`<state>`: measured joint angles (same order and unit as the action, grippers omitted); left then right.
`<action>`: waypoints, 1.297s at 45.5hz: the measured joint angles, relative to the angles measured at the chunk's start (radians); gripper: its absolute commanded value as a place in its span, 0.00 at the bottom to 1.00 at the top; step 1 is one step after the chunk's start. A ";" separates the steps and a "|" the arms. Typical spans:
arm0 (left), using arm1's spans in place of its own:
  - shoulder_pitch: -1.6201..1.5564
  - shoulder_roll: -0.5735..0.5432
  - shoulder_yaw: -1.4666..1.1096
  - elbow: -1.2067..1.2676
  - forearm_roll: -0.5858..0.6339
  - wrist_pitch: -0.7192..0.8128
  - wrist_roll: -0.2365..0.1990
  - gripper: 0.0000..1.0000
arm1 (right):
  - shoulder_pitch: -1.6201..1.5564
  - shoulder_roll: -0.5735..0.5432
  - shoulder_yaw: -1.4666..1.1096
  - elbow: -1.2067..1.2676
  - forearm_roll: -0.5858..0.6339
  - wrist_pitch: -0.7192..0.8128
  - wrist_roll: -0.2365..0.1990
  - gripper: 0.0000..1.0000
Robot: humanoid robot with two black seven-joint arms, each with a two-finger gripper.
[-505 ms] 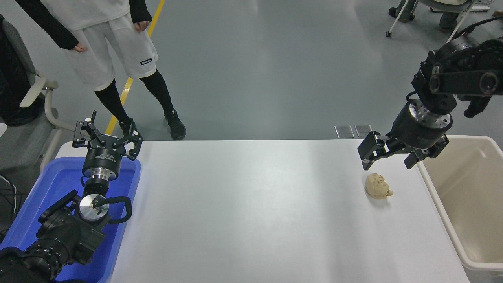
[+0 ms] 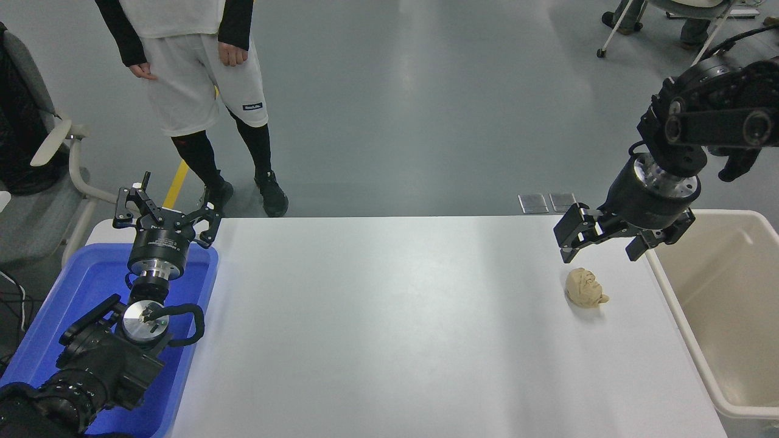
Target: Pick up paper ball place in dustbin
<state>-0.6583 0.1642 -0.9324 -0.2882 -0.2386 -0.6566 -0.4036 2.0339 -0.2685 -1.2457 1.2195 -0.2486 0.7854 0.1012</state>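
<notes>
Beside the paper ball (image 2: 585, 288) stands the cream dustbin (image 2: 679, 307) at the white table's (image 2: 389, 328) right edge, with bare tabletop between them; a person (image 2: 195, 91) stands well off beyond the far side. My right gripper (image 2: 602, 246) hangs high above the ball, fingers spread and empty. My left gripper (image 2: 165, 219), also spread, sits parked over the blue bin (image 2: 201, 286), far from the ball.

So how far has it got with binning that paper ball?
Nothing is done yet: the paper ball lies on the white table. In hand: the right gripper hovers open above it. Left: grasp it and drop it into the dustbin.
</notes>
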 measured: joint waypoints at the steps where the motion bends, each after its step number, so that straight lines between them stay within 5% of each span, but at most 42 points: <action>1: 0.000 0.000 0.000 0.000 0.000 0.000 0.000 0.99 | 0.000 -0.001 0.000 0.000 0.000 0.000 0.000 1.00; 59: 0.000 0.000 0.000 0.000 0.001 -0.001 0.000 0.99 | 0.001 -0.036 0.038 -0.008 0.001 0.000 0.000 1.00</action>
<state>-0.6580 0.1646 -0.9327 -0.2884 -0.2379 -0.6579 -0.4033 2.0346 -0.3049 -1.2075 1.2118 -0.2472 0.7854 0.1013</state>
